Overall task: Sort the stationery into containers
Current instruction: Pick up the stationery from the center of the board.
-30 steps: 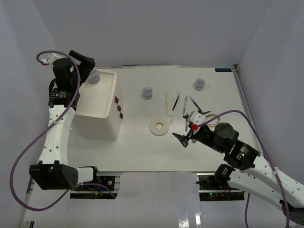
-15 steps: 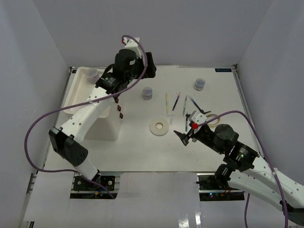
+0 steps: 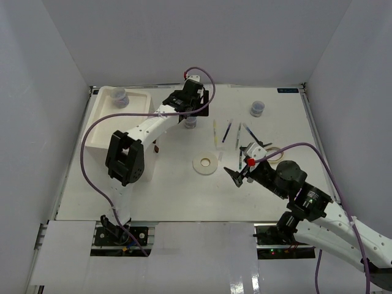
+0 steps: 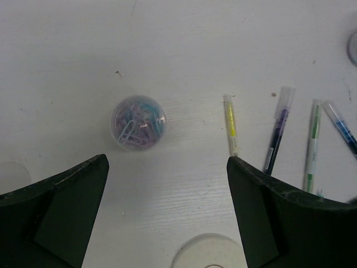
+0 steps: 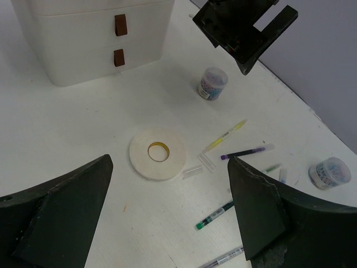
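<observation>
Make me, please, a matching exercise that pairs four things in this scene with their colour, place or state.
Column one:
1. tape ring
2. yellow pen
3. drawer knobs
4. left end effector

Column two:
A. brown
B. open, above a jar of paper clips
C. cream-white, lying flat
D. lying beside a purple pen

Pairs: 1-C, 2-D, 3-A, 4-B.

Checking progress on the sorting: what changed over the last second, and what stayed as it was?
The left gripper swung rightward from over the box's top tray and now hangs open above the loose jar of paper clips. Nothing was picked up or released. The jar in the tray, the open right gripper, the pens, the tape ring and the far jar stayed put.
</observation>
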Available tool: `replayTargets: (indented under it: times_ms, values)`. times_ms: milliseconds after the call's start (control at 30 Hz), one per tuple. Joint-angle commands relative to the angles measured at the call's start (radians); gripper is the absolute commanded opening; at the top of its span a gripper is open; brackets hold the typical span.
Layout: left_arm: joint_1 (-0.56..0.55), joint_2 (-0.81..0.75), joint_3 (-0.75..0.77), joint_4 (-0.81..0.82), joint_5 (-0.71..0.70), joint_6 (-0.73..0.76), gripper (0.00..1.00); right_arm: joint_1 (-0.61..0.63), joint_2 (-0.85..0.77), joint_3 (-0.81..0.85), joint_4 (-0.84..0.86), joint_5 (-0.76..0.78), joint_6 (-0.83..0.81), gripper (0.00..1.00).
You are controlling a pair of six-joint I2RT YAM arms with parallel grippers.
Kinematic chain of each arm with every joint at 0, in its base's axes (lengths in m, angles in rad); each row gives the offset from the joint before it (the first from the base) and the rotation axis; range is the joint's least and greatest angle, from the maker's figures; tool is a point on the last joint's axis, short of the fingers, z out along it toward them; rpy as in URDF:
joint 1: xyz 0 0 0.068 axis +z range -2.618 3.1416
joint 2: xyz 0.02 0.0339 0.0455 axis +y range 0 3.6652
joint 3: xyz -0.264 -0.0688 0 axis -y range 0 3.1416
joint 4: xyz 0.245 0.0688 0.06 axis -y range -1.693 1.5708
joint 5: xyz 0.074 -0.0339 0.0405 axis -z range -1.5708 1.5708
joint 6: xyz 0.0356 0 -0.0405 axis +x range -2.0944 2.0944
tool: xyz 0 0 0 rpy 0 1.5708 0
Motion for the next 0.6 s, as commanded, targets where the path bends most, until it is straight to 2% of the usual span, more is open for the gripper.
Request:
replayTargets:
  times_ms: [0, 300, 567]
  values:
    - [0.05, 0.012, 0.049, 0.009, -0.023, -0.043, 0.98, 0.006, 0.001, -0.005, 0.052, 0.009, 0.003, 0.9]
    - [0.078, 0.138, 0.075, 0.018, 0.103, -0.045, 0.98, 0.006, 0.004, -0.008, 0.055, -0.005, 0.002, 0.9]
    - [0.078, 0.201, 0.092, 0.037, 0.117, -0.032, 0.98, 0.008, 0.015, -0.008, 0.053, -0.019, -0.002, 0.9]
